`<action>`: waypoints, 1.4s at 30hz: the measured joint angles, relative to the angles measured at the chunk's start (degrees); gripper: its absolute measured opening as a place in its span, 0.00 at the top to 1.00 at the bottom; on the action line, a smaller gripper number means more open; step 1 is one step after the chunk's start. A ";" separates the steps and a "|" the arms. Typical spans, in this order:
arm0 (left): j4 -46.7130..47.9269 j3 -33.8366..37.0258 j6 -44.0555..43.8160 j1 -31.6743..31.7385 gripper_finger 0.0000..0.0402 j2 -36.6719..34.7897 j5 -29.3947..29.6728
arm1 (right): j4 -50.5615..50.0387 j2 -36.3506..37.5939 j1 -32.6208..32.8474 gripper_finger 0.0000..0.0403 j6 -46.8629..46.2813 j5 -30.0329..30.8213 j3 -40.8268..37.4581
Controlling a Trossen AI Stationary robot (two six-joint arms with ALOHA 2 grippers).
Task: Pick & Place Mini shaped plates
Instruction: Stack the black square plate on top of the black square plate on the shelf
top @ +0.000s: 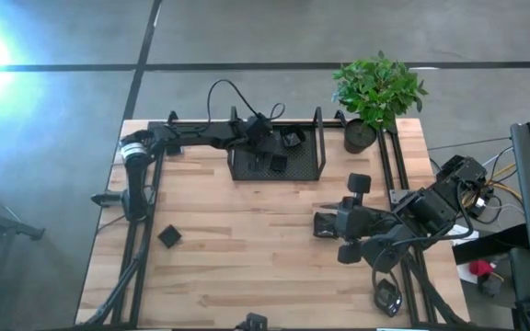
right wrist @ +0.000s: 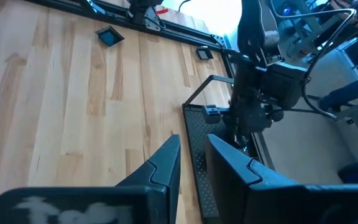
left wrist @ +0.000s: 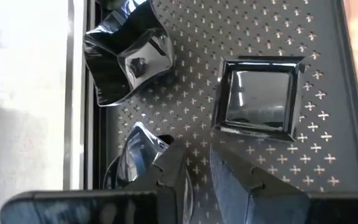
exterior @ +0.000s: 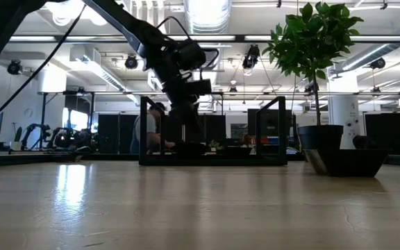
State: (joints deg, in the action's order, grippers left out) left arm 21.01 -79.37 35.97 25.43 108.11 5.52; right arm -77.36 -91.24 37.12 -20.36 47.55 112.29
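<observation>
Over mesh tray (top: 306,165) at table's far edge, we see left gripper (left wrist: 199,163) hovering, fingers slightly spread, nothing pinched. Below it, square plate (left wrist: 258,94), wavy plate (left wrist: 126,53), third plate (left wrist: 132,163) lie in tray. Several plates sit on table (top: 247,248). Right gripper (right wrist: 191,155) waits mid-table, narrow gap, empty.

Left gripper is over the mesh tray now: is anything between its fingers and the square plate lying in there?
Nothing visible. In the left wrist view the left gripper hangs with its jaws apart just above the mesh tray, and only bare tray floor separates it from the square plate. A wavy-edged plate lies off to one side, apart from it.
</observation>
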 joint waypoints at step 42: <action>11.50 -0.76 -9.57 -12.45 0.86 -14.08 13.43 | -1.10 0.00 0.00 0.83 1.09 0.02 0.00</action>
State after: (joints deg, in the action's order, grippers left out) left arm 32.51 -80.13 26.39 12.99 94.03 18.95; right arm -78.46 -91.24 37.12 -19.27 47.57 112.29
